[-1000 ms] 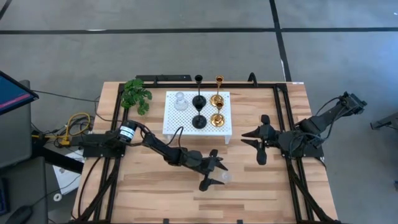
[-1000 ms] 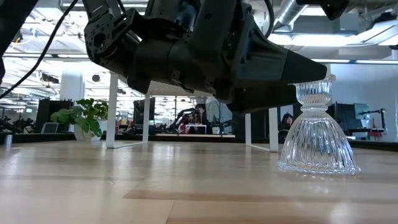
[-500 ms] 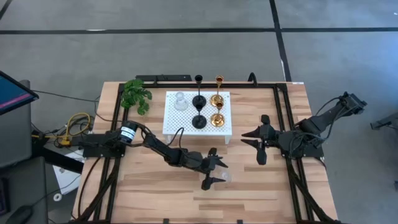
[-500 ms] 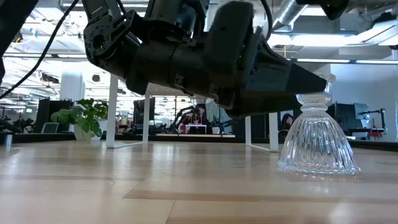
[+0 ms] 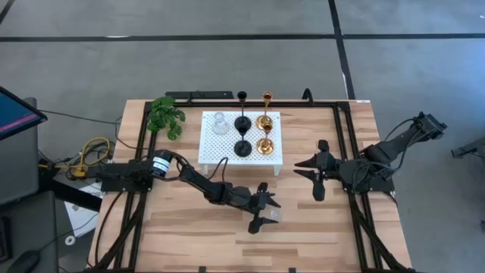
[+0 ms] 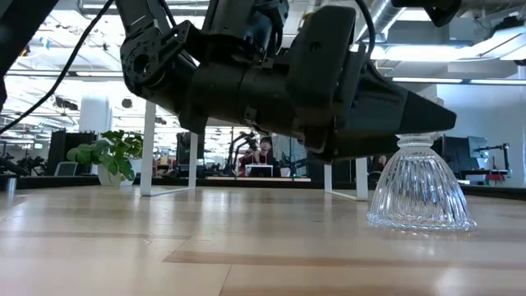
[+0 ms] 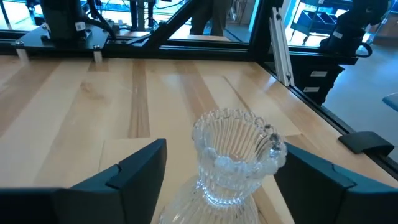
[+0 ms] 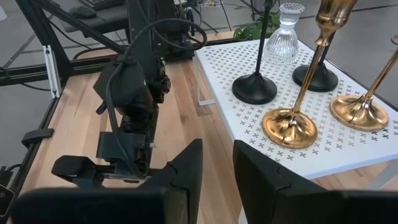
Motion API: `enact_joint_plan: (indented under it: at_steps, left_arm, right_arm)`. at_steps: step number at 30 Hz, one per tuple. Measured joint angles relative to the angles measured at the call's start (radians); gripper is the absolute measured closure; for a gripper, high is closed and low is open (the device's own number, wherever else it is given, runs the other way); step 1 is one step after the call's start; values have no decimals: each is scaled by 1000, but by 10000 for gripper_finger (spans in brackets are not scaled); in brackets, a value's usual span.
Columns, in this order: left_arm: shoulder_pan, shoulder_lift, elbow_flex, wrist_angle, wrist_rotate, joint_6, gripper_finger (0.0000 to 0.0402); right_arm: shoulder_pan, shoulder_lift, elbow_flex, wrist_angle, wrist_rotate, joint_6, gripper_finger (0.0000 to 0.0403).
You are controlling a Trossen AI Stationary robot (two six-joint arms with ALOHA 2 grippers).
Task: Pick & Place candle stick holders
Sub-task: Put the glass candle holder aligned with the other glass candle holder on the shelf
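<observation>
Where the high view looks down, the left gripper (image 5: 264, 214) straddles a clear glass holder (image 5: 271, 216) on the worktop (image 5: 318, 243), well apart from the white platform (image 5: 227, 148).

Low view: the holder stands upright.

Left wrist view: fingers (image 7: 134, 171) spread wide beside its neck, not touching.

Right wrist view: the right gripper (image 8: 216, 167) is slightly open, empty.

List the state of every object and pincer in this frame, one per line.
Glass holder on table: upright, between open fingers, not gripped.
Glass holder on platform: upright.
Black holders: both upright on platform.
Gold holders: both upright on platform.
Left pincer: open around the table holder.
Right pincer: waiting, empty.
</observation>
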Motion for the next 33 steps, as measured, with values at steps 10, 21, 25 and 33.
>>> enact_joint_plan:
  at_steps: [10, 21, 25, 33]
  left_arm:
    - [0, 0, 0, -6, 1, 0, 222]
    - [-6, -3, 0, -31, -1, -1, 245]
    - [-13, -36, -9, -107, -10, -4, 244]
    - [-53, -263, -62, -362, -174, 1, 275]
  right_arm:
    - [0, 0, 0, -2, 0, 0, 321]
    - [0, 0, 0, -11, 0, 0, 321]
    - [0, 0, 0, -19, 0, 0, 321]
    - [0, 0, 0, -25, 0, 1, 321]
